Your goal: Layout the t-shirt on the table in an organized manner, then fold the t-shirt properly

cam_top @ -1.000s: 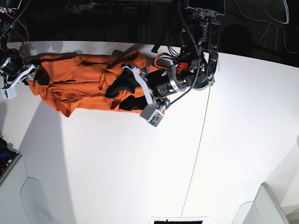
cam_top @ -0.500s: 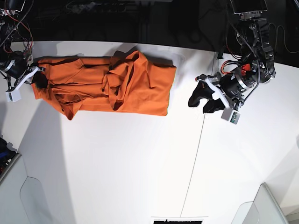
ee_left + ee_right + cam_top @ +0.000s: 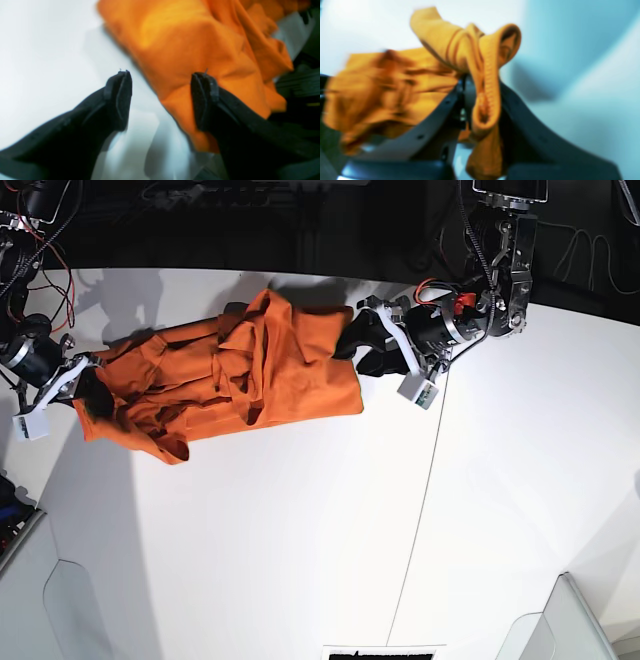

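From the base view I read the scene starting at its left side, where my right gripper sits near the left edge of the large flat matte white table. Its black fingers are pinched together on a bunched fold of the plain orange short-sleeved cloth t-shirt; in the right wrist view I see a ribbed hem of that cloth squeezed up between them, with the rest of the garment trailing off to one side, blurred.

The t-shirt lies along the far edge of the table, stretched lengthwise from the right gripper toward the middle of that edge. It is rumpled, with creases and folded-over flaps down its length and a raised ridge of cloth near its centre. The end nearest the table's middle is flatter, with a fairly straight edge.

Farther right, I have the left gripper just beside that flatter end of the shirt, near the thin dark seam line that runs across the tabletop. Its two black fingers stand wide apart and hold nothing. In the left wrist view one finger is over bare white table and the other overlaps the orange cloth's edge; I cannot tell whether it touches the fabric.
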